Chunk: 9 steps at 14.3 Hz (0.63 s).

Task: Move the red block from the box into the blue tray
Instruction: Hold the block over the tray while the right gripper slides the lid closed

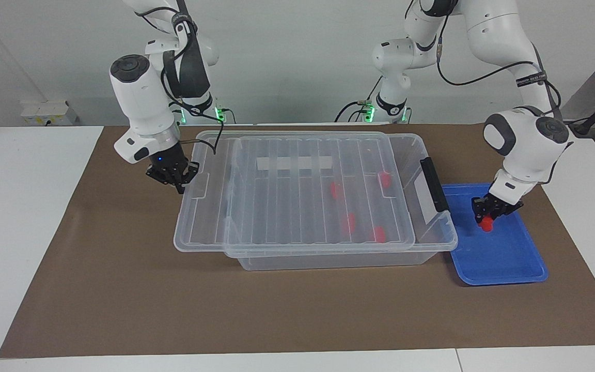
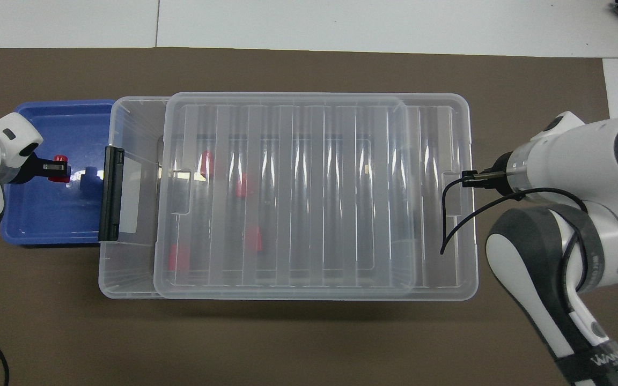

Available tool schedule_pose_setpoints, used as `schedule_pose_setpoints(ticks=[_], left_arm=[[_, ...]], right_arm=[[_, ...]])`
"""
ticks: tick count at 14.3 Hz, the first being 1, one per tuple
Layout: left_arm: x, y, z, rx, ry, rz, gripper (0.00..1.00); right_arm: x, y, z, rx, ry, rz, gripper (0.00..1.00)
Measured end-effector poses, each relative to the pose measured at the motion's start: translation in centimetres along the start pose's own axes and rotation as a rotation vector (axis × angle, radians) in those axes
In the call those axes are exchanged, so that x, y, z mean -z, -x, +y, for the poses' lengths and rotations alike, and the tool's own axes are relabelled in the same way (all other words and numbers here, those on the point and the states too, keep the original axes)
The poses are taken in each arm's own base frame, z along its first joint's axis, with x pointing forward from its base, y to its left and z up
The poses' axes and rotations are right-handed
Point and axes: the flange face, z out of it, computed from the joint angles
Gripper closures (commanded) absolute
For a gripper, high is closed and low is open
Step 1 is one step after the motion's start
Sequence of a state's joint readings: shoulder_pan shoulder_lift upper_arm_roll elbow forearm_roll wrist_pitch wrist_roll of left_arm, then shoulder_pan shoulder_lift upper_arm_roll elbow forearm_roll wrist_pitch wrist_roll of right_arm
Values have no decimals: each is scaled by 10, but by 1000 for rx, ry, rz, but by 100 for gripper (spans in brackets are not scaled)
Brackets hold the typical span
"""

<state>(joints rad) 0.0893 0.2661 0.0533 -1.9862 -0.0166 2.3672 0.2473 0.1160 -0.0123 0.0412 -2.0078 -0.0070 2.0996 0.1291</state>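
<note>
While left tool (image 1: 489,213) clamps red block (image 1: 486,223) over blue tray (image 1: 504,258) (placing step), release next; right tool (image 1: 172,175) slides lid, fingers unclear.

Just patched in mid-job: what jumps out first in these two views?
The large clear plastic box fills the middle of the table, its ribbed translucent lid slid toward the right arm's end, with four small red blocks showing through it. At the left arm's end, the left gripper is above the flat blue plastic tray, shut on another small red block. The right gripper slides the lid by its edge.
</note>
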Motion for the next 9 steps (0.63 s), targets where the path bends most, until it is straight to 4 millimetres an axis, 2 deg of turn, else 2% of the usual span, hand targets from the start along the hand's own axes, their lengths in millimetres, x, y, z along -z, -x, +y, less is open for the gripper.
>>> schedule_pose_setpoints(ticks=[2,6,9], left_arm=[[-12,0,0,-9,0,-2,100],[-24,4,-1,-27,-5,13,100],[-28,8,-4,-48,-6,12,100]], right_arm=[[-3,4,-18,32,-3,-6,100],[-7,9,-54,83,-11,3,100],[-8,11,-65,101,-14,5,100]])
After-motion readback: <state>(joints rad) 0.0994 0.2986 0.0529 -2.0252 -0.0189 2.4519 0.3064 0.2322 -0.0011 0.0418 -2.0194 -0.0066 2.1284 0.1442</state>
